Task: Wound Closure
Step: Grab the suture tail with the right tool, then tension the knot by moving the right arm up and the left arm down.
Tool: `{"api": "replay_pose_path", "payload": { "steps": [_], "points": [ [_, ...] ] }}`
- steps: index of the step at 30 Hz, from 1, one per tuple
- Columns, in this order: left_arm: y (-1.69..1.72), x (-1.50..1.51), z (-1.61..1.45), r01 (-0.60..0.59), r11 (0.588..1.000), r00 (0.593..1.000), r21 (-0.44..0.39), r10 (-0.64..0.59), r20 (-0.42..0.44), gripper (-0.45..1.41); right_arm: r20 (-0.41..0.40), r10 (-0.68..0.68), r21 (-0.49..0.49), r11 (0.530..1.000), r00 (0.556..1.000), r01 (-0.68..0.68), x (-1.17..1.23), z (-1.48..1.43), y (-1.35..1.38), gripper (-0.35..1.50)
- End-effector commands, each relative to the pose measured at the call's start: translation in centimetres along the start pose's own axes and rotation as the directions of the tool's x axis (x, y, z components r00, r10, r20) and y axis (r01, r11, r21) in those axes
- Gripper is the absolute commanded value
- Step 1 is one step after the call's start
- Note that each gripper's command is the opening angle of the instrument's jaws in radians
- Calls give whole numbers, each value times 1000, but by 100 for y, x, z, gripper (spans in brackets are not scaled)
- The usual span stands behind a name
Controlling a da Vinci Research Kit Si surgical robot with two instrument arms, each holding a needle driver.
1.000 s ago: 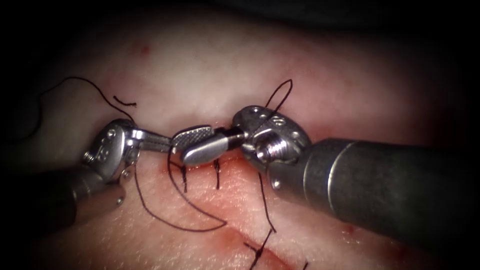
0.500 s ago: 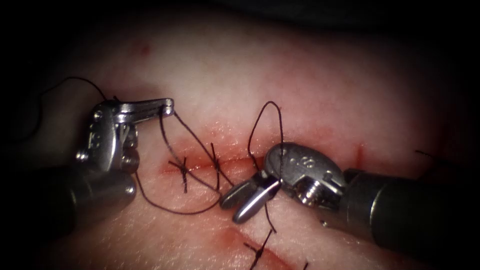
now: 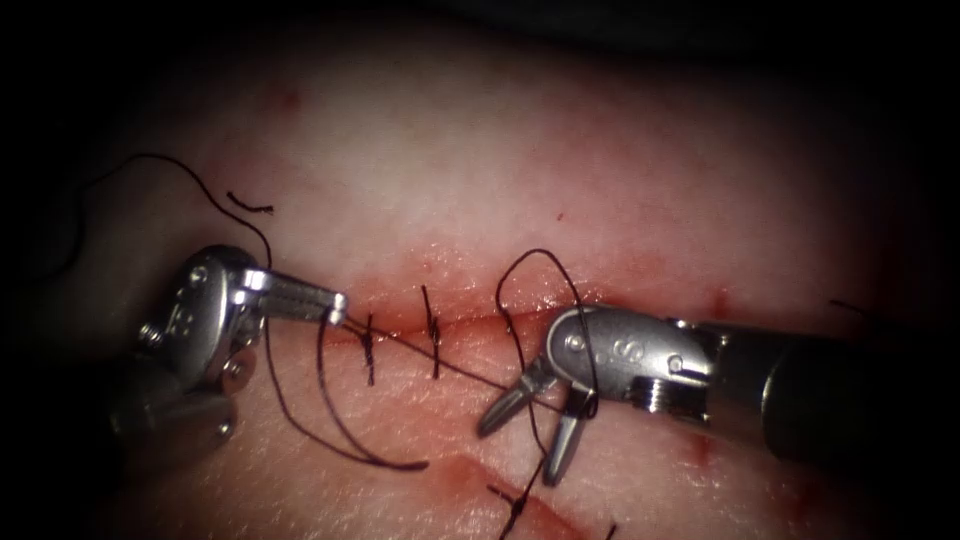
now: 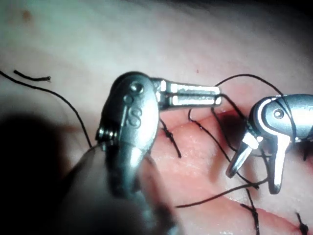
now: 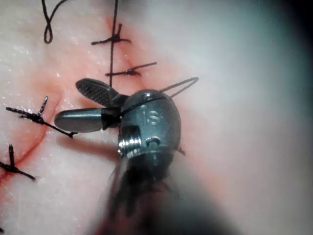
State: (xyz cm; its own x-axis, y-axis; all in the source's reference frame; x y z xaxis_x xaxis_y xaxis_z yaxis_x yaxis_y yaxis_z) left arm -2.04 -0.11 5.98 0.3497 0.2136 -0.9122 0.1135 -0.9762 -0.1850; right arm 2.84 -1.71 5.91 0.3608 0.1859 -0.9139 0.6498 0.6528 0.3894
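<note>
Thread (image 3: 400, 345) runs taut from the left tool (image 3: 338, 308) across the cut (image 3: 460, 322) toward the right tool (image 3: 527, 432). The left tool sits at the left end of the cut with its jaws together, clamped on the thread right at their tips; the same grip shows in the left wrist view, where the left tool (image 4: 218, 96) pinches the thread (image 4: 230, 105) at the end of its closed jaws. From that grip a slack loop of thread hangs down onto the tissue (image 3: 480, 160) below the cut and curls back toward the cut's middle. The right tool lies just below the cut near its right part, jaws spread wide apart and holding nothing; the thread passes between and around them, and one loop arches over the tool's wrist and rises above the cut. In the right wrist view the right tool (image 5: 73, 105) likewise shows both jaws splayed open, with a strand of thread (image 5: 181, 84) draped over its wrist. Two stitches (image 3: 432, 345) cross the cut between the two tools. Red fluid (image 3: 440, 300) stains the tissue along the cut. A short cut end of thread (image 3: 250, 203) lies on the tissue above the left tool. I cannot tell where the needle is.
</note>
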Motion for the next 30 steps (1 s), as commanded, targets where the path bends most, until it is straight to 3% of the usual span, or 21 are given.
{"api": "replay_pose_path", "payload": {
  "steps": [1, 5, 16, 17, 19, 21, 24, 30],
  "points": [
    [-5, -6, 3, -2, 1000, 1000, 3, 2, -3, -45, 62, -59, 7, 998, 996, 59, -6, 8, 10, 112],
    [-3, -7, 5, 7, 1000, 1000, -4, -7, -1, -45, 222, -186, 34, 983, 957, 183, -14, 18, 11, 112],
    [8, -11, 6, 21, 1000, 1000, -14, -21, 4, -45, 364, -306, 114, 952, 880, 284, -26, 34, 6, 106],
    [9, -12, 6, 20, 1000, 1000, -16, -20, 4, -45, 372, -306, 105, 952, 876, 287, -27, 34, 5, 99],
    [16, -13, 7, 26, 999, 1000, -23, -26, 7, -45, 406, -311, 184, 949, 859, 257, -29, 35, -1, -35],
    [23, -13, 9, 27, 999, 1000, -38, -27, 11, -45, 426, -317, 199, 947, 848, 254, -30, 35, -1, -35],
    [44, -15, 14, 29, 997, 999, -77, -28, 19, -45, 416, -280, 193, 957, 865, 217, -30, 30, 2, -35],
    [79, -19, 20, 34, 974, 998, -222, -20, 64, -45, 293, -167, 101, 985, 941, 143, -33, 15, 15, -35]
  ]
}}
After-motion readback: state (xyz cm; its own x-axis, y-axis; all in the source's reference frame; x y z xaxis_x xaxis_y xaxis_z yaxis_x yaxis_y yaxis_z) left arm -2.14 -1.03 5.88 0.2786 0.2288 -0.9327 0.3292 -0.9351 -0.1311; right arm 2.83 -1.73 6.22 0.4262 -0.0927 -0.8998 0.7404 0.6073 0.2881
